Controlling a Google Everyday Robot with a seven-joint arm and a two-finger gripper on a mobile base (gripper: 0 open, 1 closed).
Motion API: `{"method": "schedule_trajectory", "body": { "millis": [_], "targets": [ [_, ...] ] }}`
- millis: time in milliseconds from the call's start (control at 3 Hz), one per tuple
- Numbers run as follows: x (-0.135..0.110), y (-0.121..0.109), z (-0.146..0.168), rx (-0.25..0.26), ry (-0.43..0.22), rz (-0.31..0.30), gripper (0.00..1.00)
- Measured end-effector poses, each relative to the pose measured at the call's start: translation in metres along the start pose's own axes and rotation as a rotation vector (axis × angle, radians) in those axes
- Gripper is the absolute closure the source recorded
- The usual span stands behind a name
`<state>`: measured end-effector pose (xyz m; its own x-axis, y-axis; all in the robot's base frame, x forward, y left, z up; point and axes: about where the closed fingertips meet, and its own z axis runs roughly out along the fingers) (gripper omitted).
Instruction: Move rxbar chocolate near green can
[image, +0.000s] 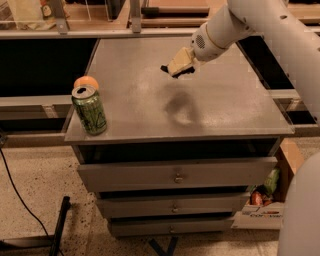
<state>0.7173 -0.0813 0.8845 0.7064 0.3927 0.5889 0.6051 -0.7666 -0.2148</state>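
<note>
The green can (90, 110) stands upright at the front left corner of the grey tabletop (225, 105). My gripper (178, 65) hangs above the middle of the table, up and to the right of the can, well apart from it. It is shut on the rxbar chocolate (164, 68), whose black wrapper shows only at the edges of the pale fingers (181, 58). The bar is lifted clear of the surface, and its shadow lies on the table below.
A round orange fruit (86, 81) sits just behind the can. The table is a cabinet with several drawers (175, 175) in front. A box with packets (262, 197) stands on the floor at the right. A black cable (20, 200) runs on the floor at the left.
</note>
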Motion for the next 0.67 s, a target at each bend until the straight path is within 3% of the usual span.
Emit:
{"method": "schedule_trajectory", "body": {
  "millis": [333,667],
  "targets": [
    [-0.008,-0.027,-0.004,0.067,-0.015,-0.059,1.0],
    [-0.012,-0.061,0.01,0.178,-0.013,-0.158,1.0]
  ]
}}
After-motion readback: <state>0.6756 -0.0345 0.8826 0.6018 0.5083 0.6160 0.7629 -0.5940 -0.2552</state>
